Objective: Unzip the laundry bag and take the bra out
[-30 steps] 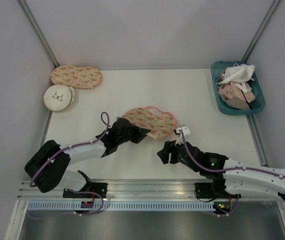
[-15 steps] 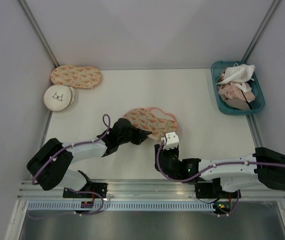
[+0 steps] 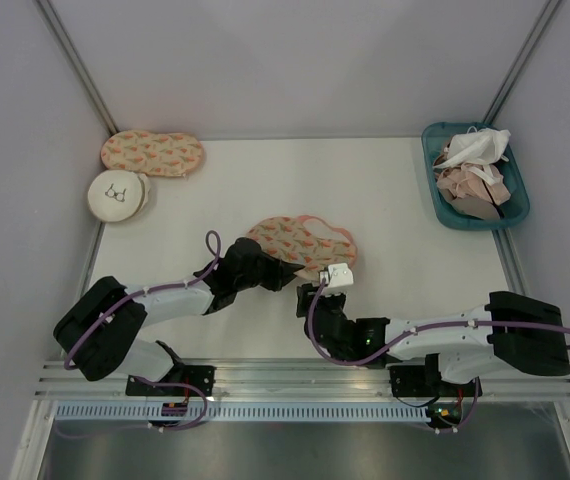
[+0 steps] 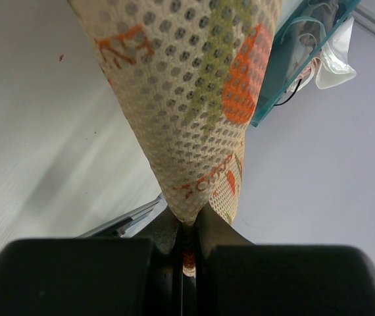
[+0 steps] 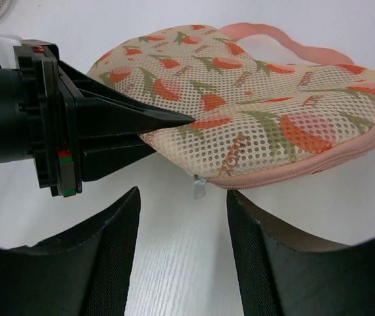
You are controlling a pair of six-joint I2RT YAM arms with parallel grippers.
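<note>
The laundry bag (image 3: 305, 240) lies mid-table, cream mesh with orange-red and green print, pink edging and a pink loop strap (image 5: 276, 34). My left gripper (image 3: 283, 272) is shut on the bag's near edge; its fingers pinch the mesh (image 4: 200, 131) in the left wrist view. My right gripper (image 3: 310, 296) is open just in front of the bag's near edge. In the right wrist view the bag (image 5: 260, 112) is zipped and the small zipper pull (image 5: 196, 189) hangs between and just beyond my open fingers. The bra is hidden.
A like-printed case (image 3: 152, 153) and a round white pouch with a bra drawing (image 3: 118, 194) lie at the back left. A teal basket (image 3: 443, 212) of pink and white garments stands at the back right. Metal rails run along the near edge.
My right arm has swung left and forward, bringing its open gripper up to the bag's near edge by the zipper pull. My left gripper has kept its hold on the bag.
</note>
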